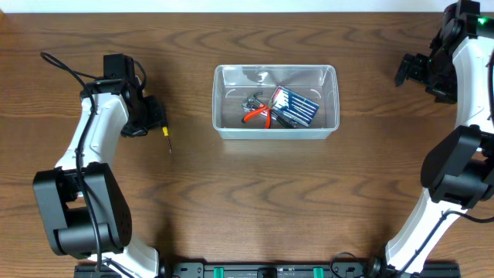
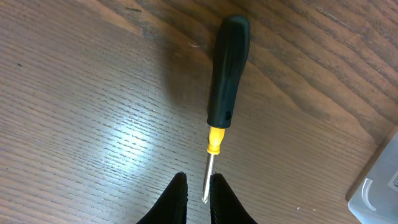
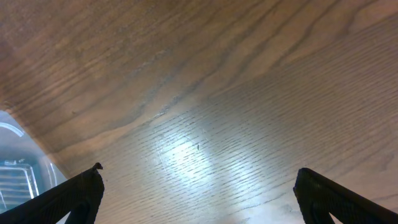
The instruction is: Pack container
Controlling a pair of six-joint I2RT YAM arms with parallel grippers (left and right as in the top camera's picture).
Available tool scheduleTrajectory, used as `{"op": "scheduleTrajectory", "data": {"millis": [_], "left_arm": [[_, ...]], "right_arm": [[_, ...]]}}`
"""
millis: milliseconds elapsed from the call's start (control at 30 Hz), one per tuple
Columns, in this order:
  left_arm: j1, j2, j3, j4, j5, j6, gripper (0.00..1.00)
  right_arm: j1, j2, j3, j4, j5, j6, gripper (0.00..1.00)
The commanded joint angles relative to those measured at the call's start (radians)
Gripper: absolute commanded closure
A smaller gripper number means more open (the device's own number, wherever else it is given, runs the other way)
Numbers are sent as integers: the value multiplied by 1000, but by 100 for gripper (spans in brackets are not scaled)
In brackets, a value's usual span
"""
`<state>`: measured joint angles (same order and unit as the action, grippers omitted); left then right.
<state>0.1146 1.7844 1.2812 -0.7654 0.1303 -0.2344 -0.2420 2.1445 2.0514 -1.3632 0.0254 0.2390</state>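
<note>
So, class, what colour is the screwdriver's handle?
Handle: black, with a yellow collar; clearest in left wrist view.

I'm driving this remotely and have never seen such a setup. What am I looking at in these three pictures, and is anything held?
These are two robot arms at a wooden table, each ending in two-finger jaws. The wide picture looks down from above: the left arm on the left side, the right arm on the right. The other two come from cameras on each wrist, so the black shapes at their bottom edges are that arm's own jaws. In the middle stands the clear container, holding red-handled pliers and a blue pack. The left jaws are nearly closed and empty above a black-handled screwdriver, which lies on the table. The right jaws stand wide open, holding nothing.
</note>
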Motion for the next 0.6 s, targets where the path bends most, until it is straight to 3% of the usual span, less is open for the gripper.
{"op": "scheduleTrajectory", "data": {"millis": [0,33,67,100,567], "left_arm": [[0,8,-9,-3,-13,13,87],[0,8,-9,-3,-13,13,87],[0,8,-9,-3,-13,13,33],[0,8,-9,-3,-13,13,2],[0,8,-9,-3,-12,13,2]], "right_arm": [[0,1,0,2,0,18,1],[0,1,0,2,0,18,1],[0,1,0,2,0,18,1],[1,1,0,2,0,18,1],[0,1,0,2,0,18,1]]}}
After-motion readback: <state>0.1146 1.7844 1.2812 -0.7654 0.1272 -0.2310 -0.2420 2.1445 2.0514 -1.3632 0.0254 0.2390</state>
